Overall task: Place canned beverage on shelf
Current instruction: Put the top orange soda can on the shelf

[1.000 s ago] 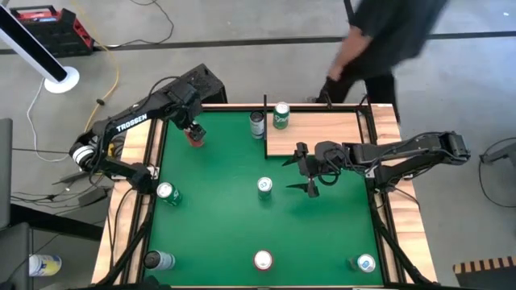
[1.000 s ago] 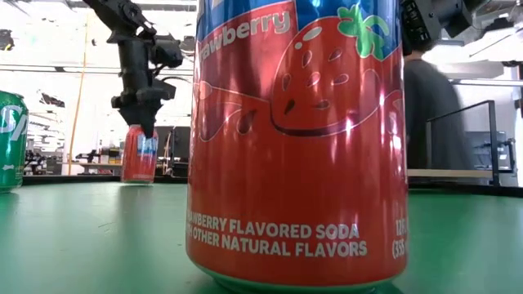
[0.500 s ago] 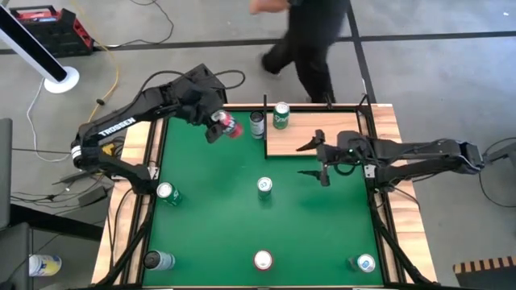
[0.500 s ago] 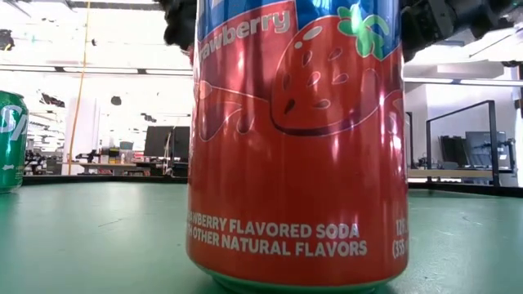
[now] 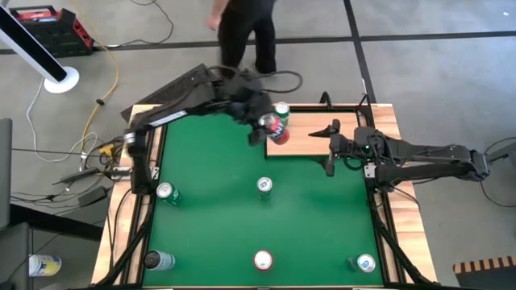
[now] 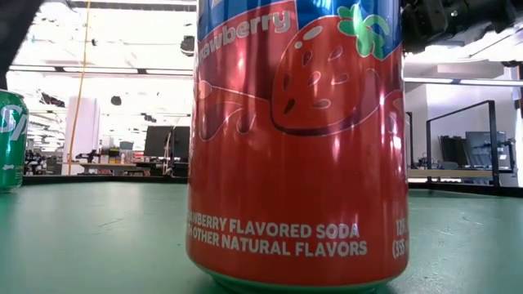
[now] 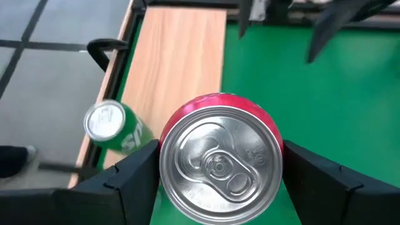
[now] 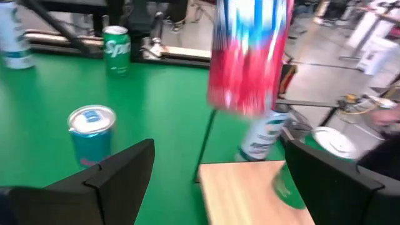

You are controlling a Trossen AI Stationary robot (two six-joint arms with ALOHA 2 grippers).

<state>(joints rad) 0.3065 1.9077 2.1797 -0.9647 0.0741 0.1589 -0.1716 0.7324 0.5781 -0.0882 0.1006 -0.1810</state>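
High view: the red can (image 5: 276,128) is seen clamped between the jaws of the left gripper (image 5: 266,126), held in the air at the near-left edge of the shelf (image 5: 318,135). A second ago the same can was gripped far off at the table's back-left corner; half a second ago it had been carried halfway across. The transport leg is therefore judged nearly done, with lowering and release onto the wood still outstanding. Just beyond the jaws, a green can (image 7: 114,127) is already standing on the shelf, and a grey can (image 8: 262,135) stands beside the shelf edge, so the set-down spot is tight. The right gripper (image 5: 331,147) has been drawn back over the shelf's near-right part, its jaws spread wide and holding nothing
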